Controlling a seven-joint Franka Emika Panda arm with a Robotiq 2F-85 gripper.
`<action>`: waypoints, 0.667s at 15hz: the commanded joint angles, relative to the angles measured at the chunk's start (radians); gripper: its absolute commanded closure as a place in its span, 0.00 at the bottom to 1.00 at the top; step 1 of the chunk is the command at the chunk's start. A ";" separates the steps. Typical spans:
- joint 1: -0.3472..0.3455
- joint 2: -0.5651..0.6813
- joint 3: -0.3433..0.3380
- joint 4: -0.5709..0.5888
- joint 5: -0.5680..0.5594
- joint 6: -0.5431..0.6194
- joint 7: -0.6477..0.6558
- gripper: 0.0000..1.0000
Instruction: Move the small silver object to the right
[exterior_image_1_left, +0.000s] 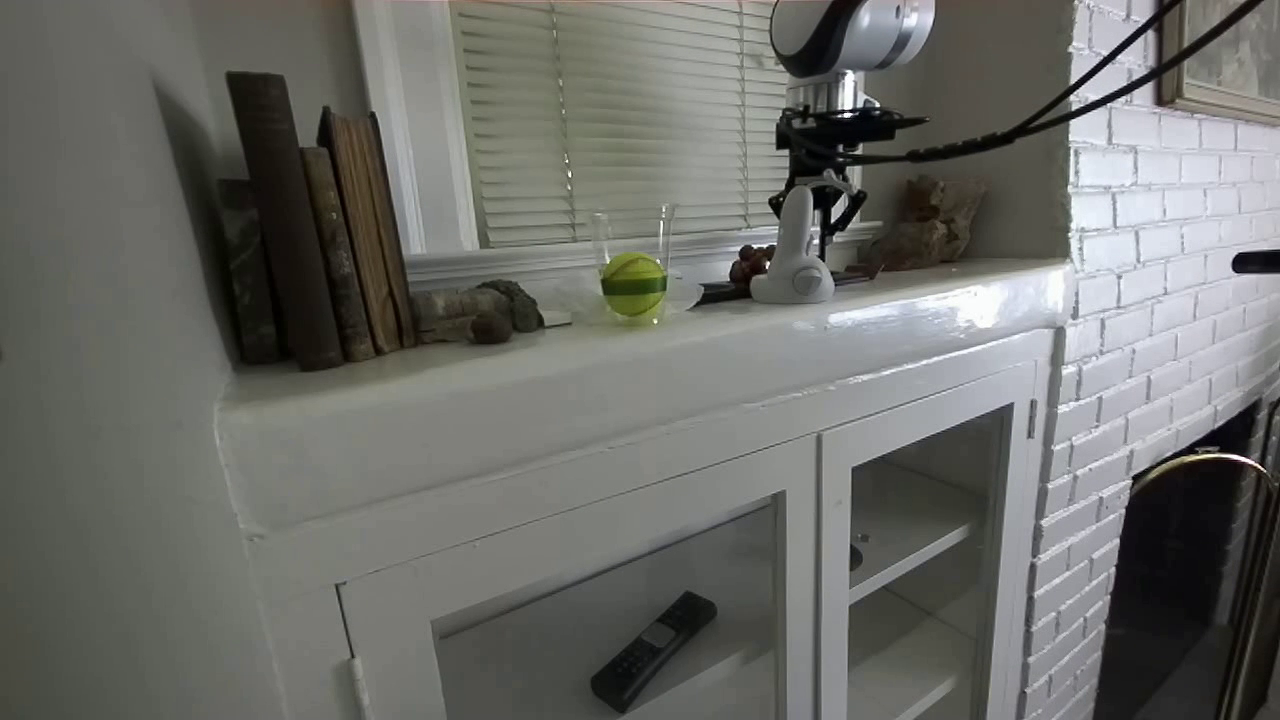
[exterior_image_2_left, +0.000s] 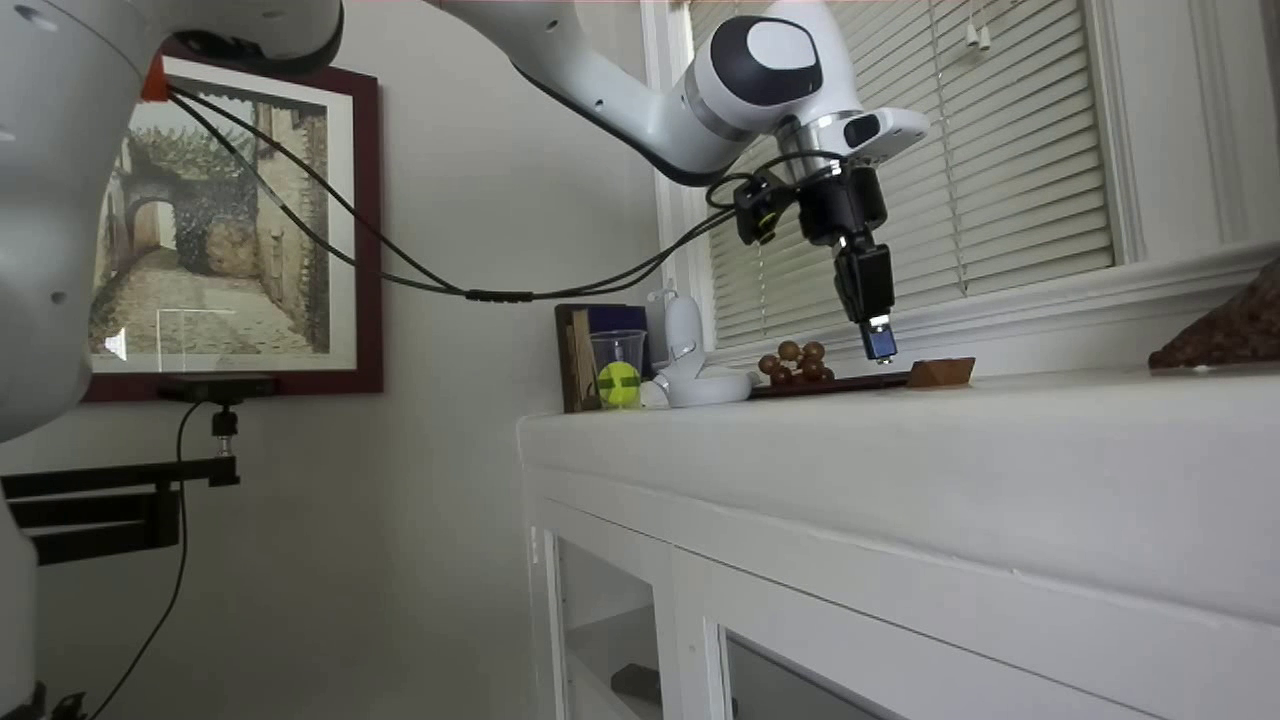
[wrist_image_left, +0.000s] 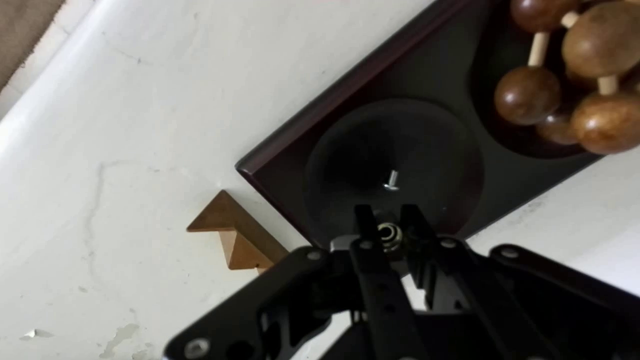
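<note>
Open ledge (wrist_image_left: 165, 110) beside tray (wrist_image_left: 325, 102); wooden balls (wrist_image_left: 527, 95) block one recess (wrist_image_left: 504, 51).

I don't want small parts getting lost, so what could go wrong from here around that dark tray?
The silver screw rests in a round recess of the dark tray; a nudge might send it sliding. A ring-shaped metal piece shows in the gap of the gripper; if gripped, which I can't tell, it could slip. The faceted wooden block near the tray's end might get bumped.
</note>
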 joint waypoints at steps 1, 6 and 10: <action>0.000 -0.004 0.000 -0.025 0.031 0.041 0.006 0.96; 0.000 -0.001 0.002 -0.040 0.038 0.071 0.000 0.96; 0.001 0.002 0.003 -0.041 0.037 0.088 -0.001 0.96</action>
